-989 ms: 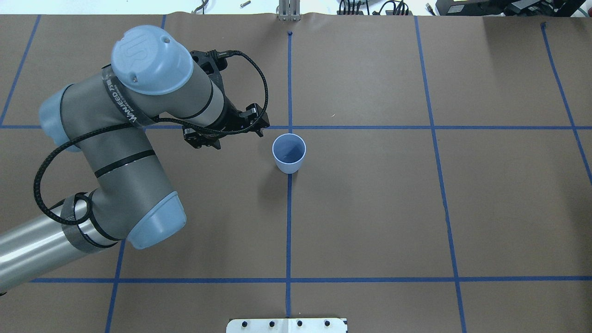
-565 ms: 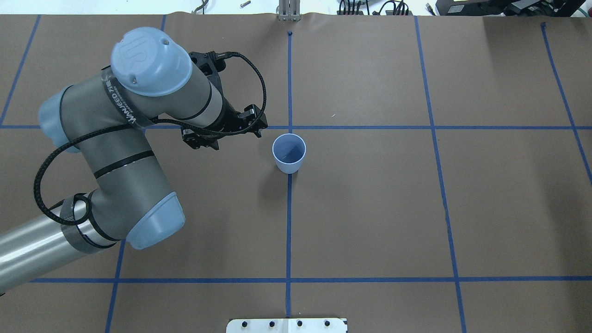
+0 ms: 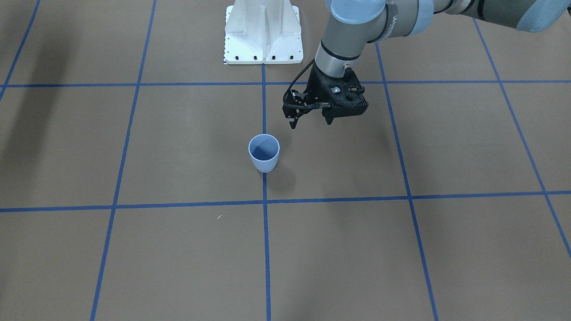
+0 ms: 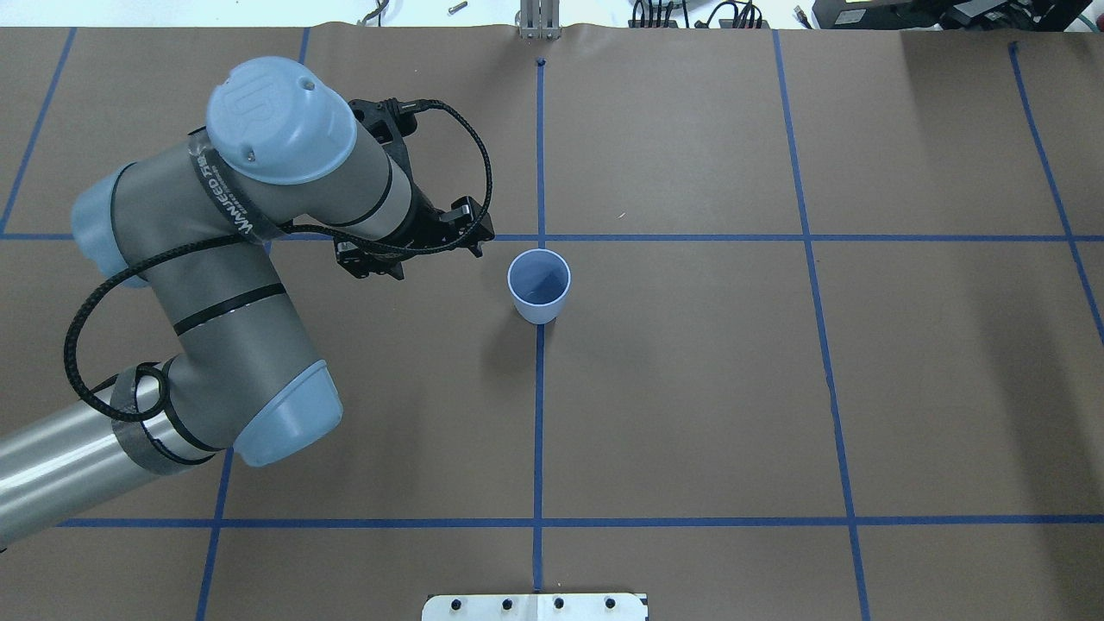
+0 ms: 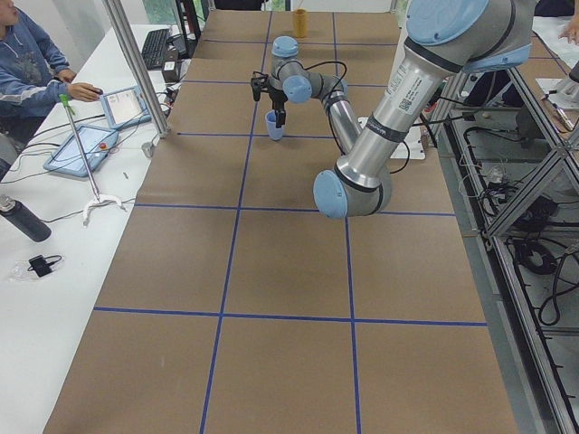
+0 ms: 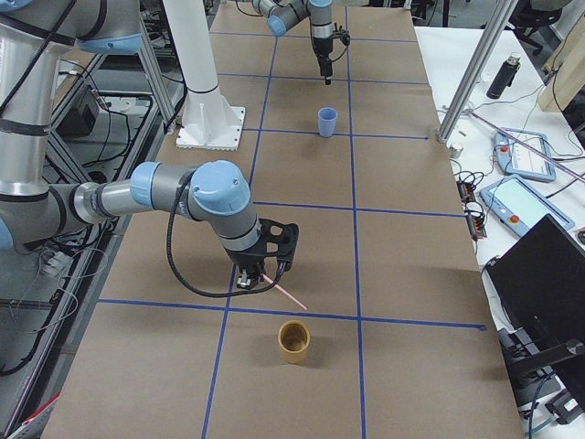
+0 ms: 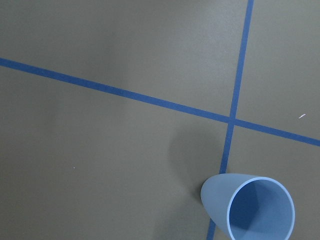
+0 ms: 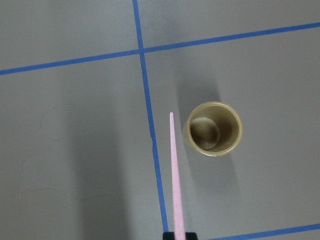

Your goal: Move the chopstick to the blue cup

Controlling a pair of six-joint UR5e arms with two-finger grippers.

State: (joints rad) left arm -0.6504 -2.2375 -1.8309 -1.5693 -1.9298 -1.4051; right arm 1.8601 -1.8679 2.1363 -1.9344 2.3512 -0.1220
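The right end effector (image 6: 257, 277) clamps the pink chopstick (image 8: 174, 175), its tip just beside a tan cup (image 8: 214, 129); the left end effector (image 3: 311, 123), jaws spread, hangs near the blue cup (image 3: 264, 154).

A robotics laboratory: two grey-and-blue industrial arms, one (image 4: 224, 285) reaching from the near side and another (image 6: 183, 197) farther along, work over a long counter (image 4: 690, 388) covered in brown paper and marked into squares with blue tape (image 4: 690, 521). A white bolted mounting base (image 3: 263, 33) stands on the counter and metal frame posts (image 5: 136, 63) at its edge. At a side desk a seated operator (image 5: 27, 63) has a keyboard (image 5: 156, 47) and handheld control tablets (image 5: 80, 149) within reach, while bundled cables (image 5: 543, 262) trail across the floor.
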